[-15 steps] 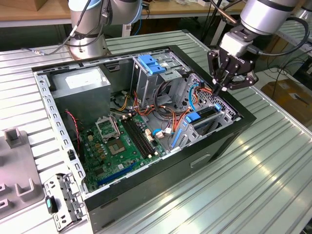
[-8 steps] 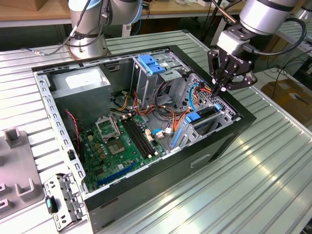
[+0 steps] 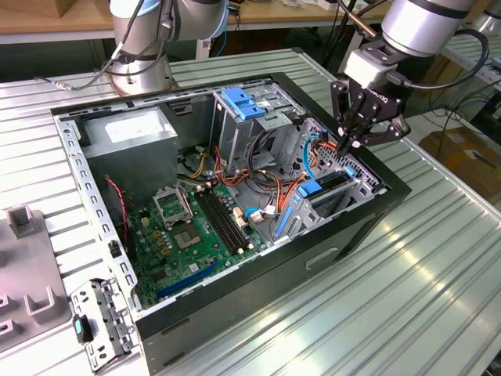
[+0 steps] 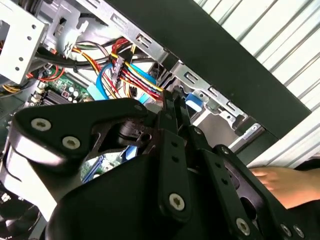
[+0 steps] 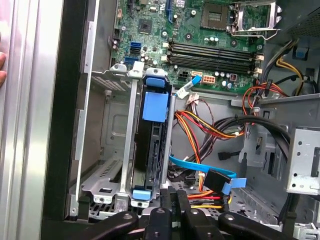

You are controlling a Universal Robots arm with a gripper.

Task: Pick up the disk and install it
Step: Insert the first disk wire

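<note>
Already, the grey metal hard drive in its blue plastic carrier frame (image 5: 152,145) is sitting upright in the steel drive bay (image 5: 107,150) of the open black computer case (image 3: 368,227), at about three o'clock from the green motherboard (image 3: 192,235). The black gripper (image 3: 350,142) is hovering over its end, jaws nearly closed.

I'm looking at an open computer case (image 3: 376,215) lying on the ribbed metal bench (image 3: 438,274). Inside, the green motherboard (image 3: 188,235) sits near the tall metal cage (image 3: 235,133) with its blue latch (image 3: 241,102). Coloured cables (image 5: 210,125) run loose beside it.
</note>
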